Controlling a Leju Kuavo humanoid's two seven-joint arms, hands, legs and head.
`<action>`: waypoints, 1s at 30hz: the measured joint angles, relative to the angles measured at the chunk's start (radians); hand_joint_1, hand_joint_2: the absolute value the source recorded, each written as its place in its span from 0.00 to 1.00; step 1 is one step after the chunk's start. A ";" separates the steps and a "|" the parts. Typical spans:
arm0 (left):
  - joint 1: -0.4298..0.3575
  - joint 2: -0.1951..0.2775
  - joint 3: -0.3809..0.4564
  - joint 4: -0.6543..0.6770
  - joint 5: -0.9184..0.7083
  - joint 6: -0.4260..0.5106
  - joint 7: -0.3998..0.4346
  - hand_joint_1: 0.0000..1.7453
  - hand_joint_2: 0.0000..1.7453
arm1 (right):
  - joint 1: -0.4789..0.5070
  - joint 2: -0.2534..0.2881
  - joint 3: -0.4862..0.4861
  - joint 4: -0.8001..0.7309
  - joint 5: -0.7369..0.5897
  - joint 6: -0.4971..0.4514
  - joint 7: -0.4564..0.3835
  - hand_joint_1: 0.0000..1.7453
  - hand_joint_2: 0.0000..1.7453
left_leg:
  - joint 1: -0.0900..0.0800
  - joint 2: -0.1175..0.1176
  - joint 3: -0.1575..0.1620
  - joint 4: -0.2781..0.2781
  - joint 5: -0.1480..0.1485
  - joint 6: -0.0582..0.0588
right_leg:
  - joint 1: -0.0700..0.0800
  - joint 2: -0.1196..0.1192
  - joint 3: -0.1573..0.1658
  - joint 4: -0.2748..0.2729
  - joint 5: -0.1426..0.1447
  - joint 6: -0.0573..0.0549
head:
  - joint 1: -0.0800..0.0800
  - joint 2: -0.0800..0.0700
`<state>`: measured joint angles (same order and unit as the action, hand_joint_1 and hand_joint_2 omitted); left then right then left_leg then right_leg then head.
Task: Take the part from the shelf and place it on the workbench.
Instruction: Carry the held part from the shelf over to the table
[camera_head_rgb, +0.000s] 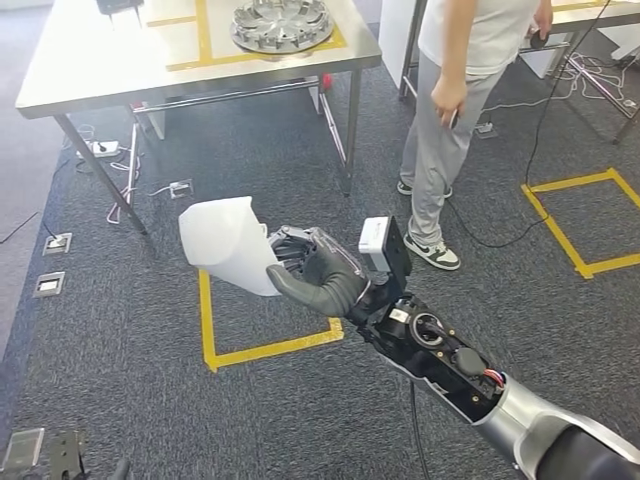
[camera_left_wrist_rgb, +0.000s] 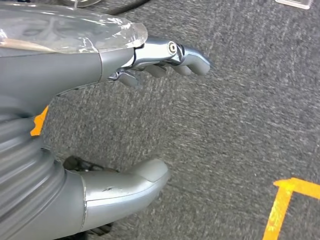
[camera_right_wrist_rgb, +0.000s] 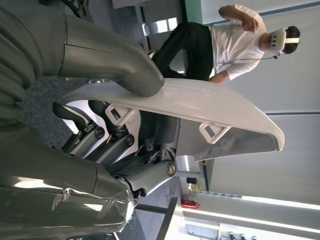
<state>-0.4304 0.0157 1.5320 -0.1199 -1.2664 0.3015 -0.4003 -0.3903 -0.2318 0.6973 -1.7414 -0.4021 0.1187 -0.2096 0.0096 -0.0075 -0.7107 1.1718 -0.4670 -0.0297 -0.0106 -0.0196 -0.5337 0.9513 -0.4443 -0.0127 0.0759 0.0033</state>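
your right hand (camera_head_rgb: 321, 275) grips the white curved plastic part (camera_head_rgb: 226, 245), thumb on one face and dark fingers (camera_right_wrist_rgb: 113, 145) curled on the other. the part is in the air over the grey carpet (camera_head_rgb: 302, 400), at 6 o'clock from the steel workbench (camera_head_rgb: 90, 70). your left hand (camera_left_wrist_rgb: 124, 115) holds nothing, fingers apart. a person in white shirt (camera_head_rgb: 460, 110) stands at 2 o'clock.

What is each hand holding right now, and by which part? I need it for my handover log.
The right hand grips the white part by one end, thumb on its outer face, fingers underneath. The left hand holds nothing.
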 joint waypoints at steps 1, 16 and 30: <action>-0.001 0.001 0.000 0.000 0.000 0.002 0.000 0.00 1.00 | -0.001 0.000 -0.001 0.003 0.000 -0.001 -0.003 1.00 1.00 | -0.001 0.004 0.042 -0.081 0.033 0.004 | 0.001 -0.004 0.002 0.000 -0.002 0.002 | 0.000 0.000; 0.007 0.006 0.002 0.000 0.016 0.007 -0.014 0.00 1.00 | -0.014 0.009 -0.003 0.048 0.023 -0.019 0.004 1.00 1.00 | -0.011 0.008 0.119 -0.224 0.065 0.029 | 0.008 -0.009 0.011 -0.009 -0.008 0.013 | 0.008 0.000; 0.013 0.014 0.002 0.000 0.037 -0.088 0.003 0.00 1.00 | 0.014 0.015 -0.024 0.046 0.035 -0.068 -0.005 1.00 1.00 | 0.013 -0.003 0.180 -0.272 0.059 0.040 | -0.020 0.014 -0.121 0.217 -0.062 0.071 | 0.011 0.000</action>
<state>-0.4173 0.0296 1.5339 -0.1196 -1.2295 0.2131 -0.3973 -0.3763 -0.2165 0.6730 -1.6951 -0.3668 0.0508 -0.2143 0.0224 -0.0108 -0.5308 0.8995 -0.4080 0.0102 -0.0308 -0.0052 -0.6552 1.1680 -0.5059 0.0587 0.0872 0.0032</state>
